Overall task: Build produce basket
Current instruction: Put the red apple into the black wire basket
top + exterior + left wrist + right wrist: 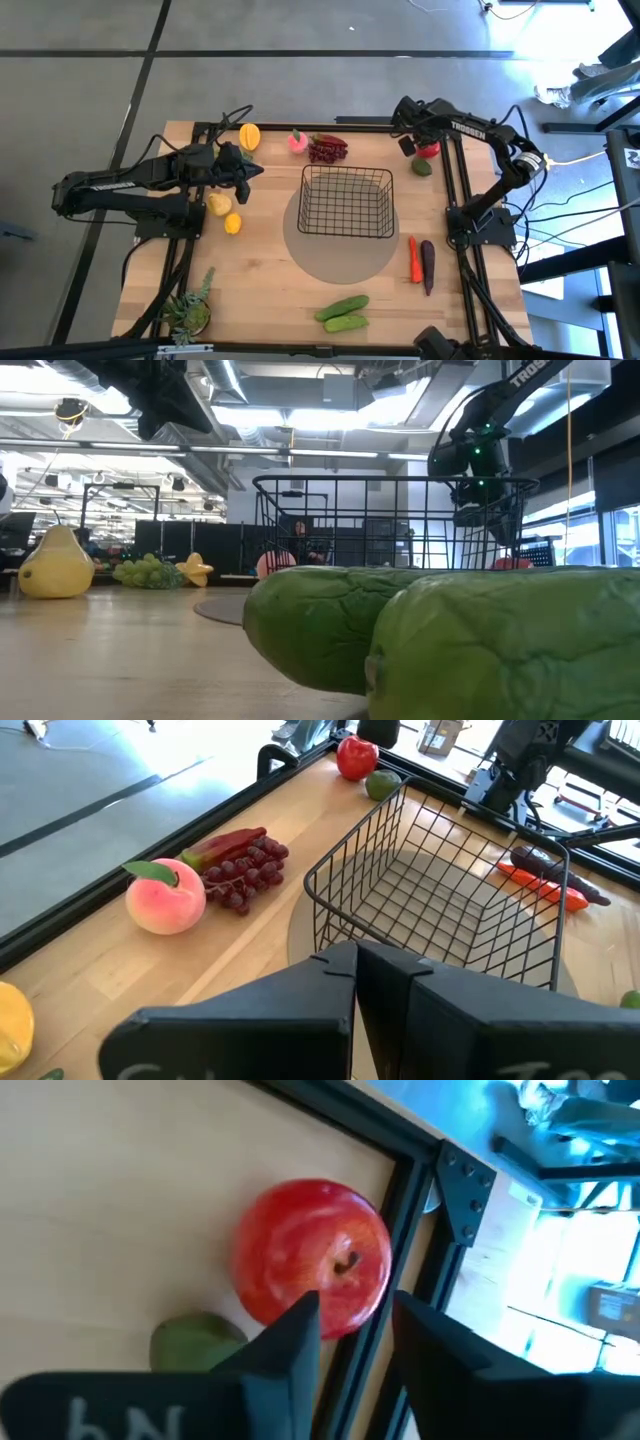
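Note:
The black wire basket (345,201) stands open-topped on a grey round mat at the table's middle. My right gripper (355,1305) is open and hovers over the red apple (313,1266), which lies by the table's far right edge next to a small green fruit (196,1342). My left gripper (355,958) is shut and empty, to the left of the basket (440,895), pointing toward it. A pink peach (165,896) and purple grapes (250,870) lie on the table by the far edge.
A yellow fruit (249,136) lies at the far left; a pear (219,204) and a small orange fruit (233,223) lie left of the basket. Carrot (413,258) and eggplant (428,266) lie to its right, two cucumbers (343,311) near, and a potted plant (188,311) at the near left corner.

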`<state>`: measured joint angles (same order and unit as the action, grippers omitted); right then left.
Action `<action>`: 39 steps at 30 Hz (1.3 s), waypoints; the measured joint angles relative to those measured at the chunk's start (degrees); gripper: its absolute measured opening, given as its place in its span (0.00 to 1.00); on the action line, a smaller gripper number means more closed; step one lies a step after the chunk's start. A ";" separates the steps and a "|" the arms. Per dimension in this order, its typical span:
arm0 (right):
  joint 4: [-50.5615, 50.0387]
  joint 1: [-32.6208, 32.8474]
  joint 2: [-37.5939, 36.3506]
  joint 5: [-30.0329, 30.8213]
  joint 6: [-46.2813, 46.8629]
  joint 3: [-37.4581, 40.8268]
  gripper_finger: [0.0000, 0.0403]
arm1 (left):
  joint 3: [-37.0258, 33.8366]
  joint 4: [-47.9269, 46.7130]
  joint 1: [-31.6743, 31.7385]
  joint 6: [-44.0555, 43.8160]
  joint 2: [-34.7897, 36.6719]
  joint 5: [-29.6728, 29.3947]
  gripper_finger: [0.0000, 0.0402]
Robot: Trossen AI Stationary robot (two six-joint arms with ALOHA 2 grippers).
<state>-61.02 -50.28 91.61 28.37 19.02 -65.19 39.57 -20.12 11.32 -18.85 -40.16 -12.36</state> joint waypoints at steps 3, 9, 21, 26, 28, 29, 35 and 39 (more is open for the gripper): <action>1.85 -1.81 0.07 -2.25 0.22 0.00 0.33 | 0.00 0.00 0.00 0.00 0.00 0.00 0.00; 3.49 -5.22 0.11 -5.55 1.78 -0.02 0.31 | 0.00 -0.01 0.00 0.00 0.00 0.00 0.00; 3.11 -5.85 0.13 -8.36 3.47 -0.02 0.26 | 0.00 -0.02 -0.01 0.00 -0.02 0.00 0.00; 3.37 -5.79 0.27 -7.79 4.73 -0.02 0.25 | 0.00 0.00 0.02 0.00 -0.02 0.00 0.00; 3.26 -5.81 0.84 -7.24 4.80 -0.04 0.25 | 0.00 -0.01 0.01 0.00 0.00 0.00 0.00; 2.97 -5.81 1.31 -6.95 5.19 -0.04 0.25 | 0.00 0.00 0.01 0.00 -0.02 0.00 0.00; 1.91 -5.29 3.97 -2.98 7.50 -0.13 0.25 | 0.00 0.00 0.01 0.00 -0.02 0.00 0.00; 2.64 -5.31 4.35 -2.06 6.11 -0.15 0.25 | 0.00 -0.02 0.01 0.00 -0.02 0.00 0.00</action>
<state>-58.38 -55.59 95.96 26.30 25.13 -65.34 39.57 -20.14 11.32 -18.85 -40.18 -12.36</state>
